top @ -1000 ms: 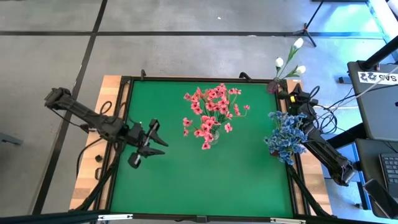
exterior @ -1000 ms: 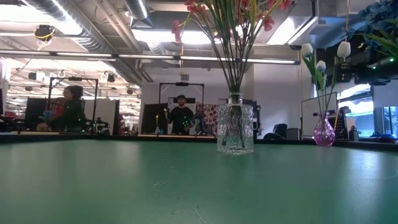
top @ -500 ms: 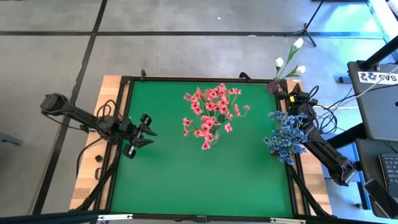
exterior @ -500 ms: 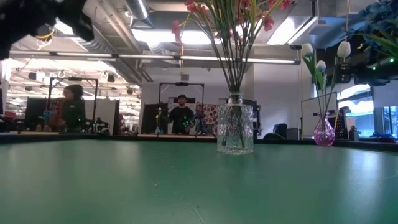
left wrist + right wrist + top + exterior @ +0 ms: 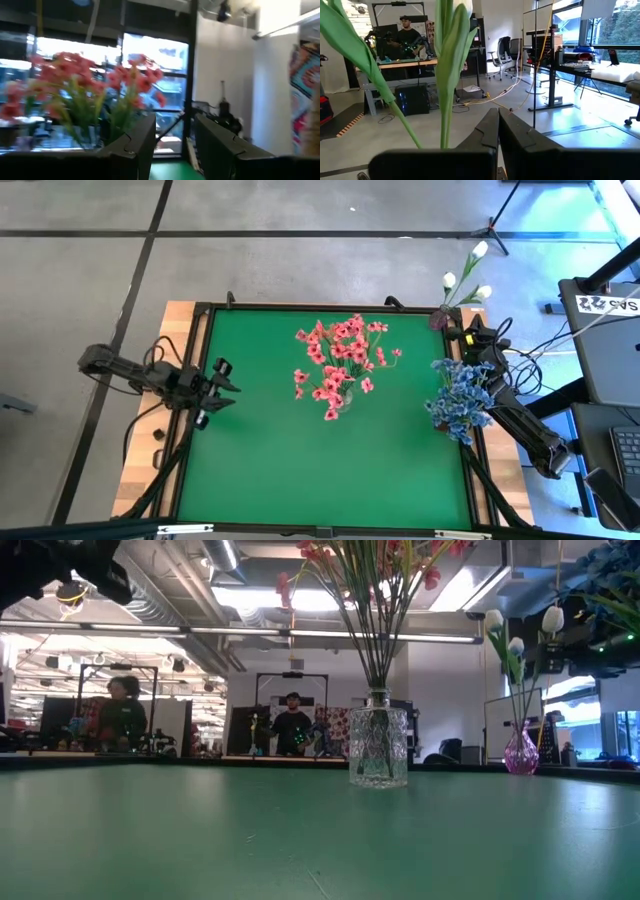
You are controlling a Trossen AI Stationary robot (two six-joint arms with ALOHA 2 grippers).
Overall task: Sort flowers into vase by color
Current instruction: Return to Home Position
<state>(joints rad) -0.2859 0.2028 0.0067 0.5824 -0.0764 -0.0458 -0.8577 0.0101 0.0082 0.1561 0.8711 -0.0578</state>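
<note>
Green felt covers the tabletop (image 5: 300, 470), and near its middle a clear glass vase (image 5: 378, 748) stands upright holding the pink flowers (image 5: 340, 360), their thin stems gathered in its neck and the blooms fanned wide above it; the blue flowers (image 5: 460, 400) form a dense cluster at the tabletop's right edge, with whatever holds them hidden under the blooms in the high view; the white buds (image 5: 468, 276) rise from a small pink vase (image 5: 520, 752) at the far right corner, leaning out past the frame; the left hand (image 5: 225, 390) hangs over the left edge of the tabletop, well apart from every vase, and its wrist view shows its two dark fingers (image 5: 135, 145) spread with a clear gap between them, facing the pink flowers; the right hand (image 5: 462, 336) sits by the far right corner, just beside the small pink vase, and its wrist view shows the fingers (image 5: 485, 135) pressed together with only a thin seam, a green stem and leaf of the white buds standing close in front; beyond the tabletop, a person (image 5: 122, 716) and another person (image 5: 292, 724) are in the room.
</note>
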